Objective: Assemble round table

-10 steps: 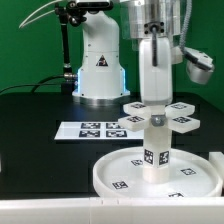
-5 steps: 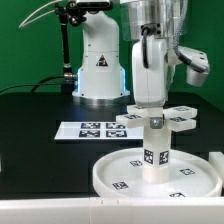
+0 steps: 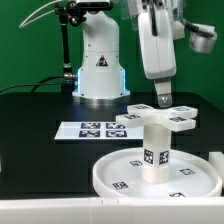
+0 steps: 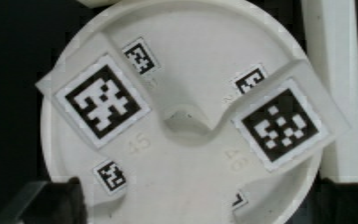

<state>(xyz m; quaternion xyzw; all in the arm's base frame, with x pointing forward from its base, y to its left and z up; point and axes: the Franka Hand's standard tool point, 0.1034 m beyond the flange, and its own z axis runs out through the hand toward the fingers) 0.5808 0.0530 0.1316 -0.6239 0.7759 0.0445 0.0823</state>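
The large rimmed round disc (image 3: 104,172) lies on the black table at the front. The short cylinder leg (image 3: 155,148) stands upright at its middle. The cross-shaped four-arm piece (image 3: 160,119) sits flat on top of the leg. My gripper (image 3: 163,99) hangs just above the cross piece, apart from it, open and empty. In the wrist view I look straight down on the cross piece (image 4: 190,120) with its tagged arms and on the disc (image 4: 176,25) under it. A dark fingertip (image 4: 51,196) shows at the picture's edge.
The marker board (image 3: 88,130) lies on the table behind the disc, towards the exterior view's left. The robot's white base (image 3: 100,65) stands behind it. A white object (image 3: 217,160) shows at the exterior view's right edge.
My gripper has let go of the cross piece and risen straight up from it. The cross piece stays on the leg.
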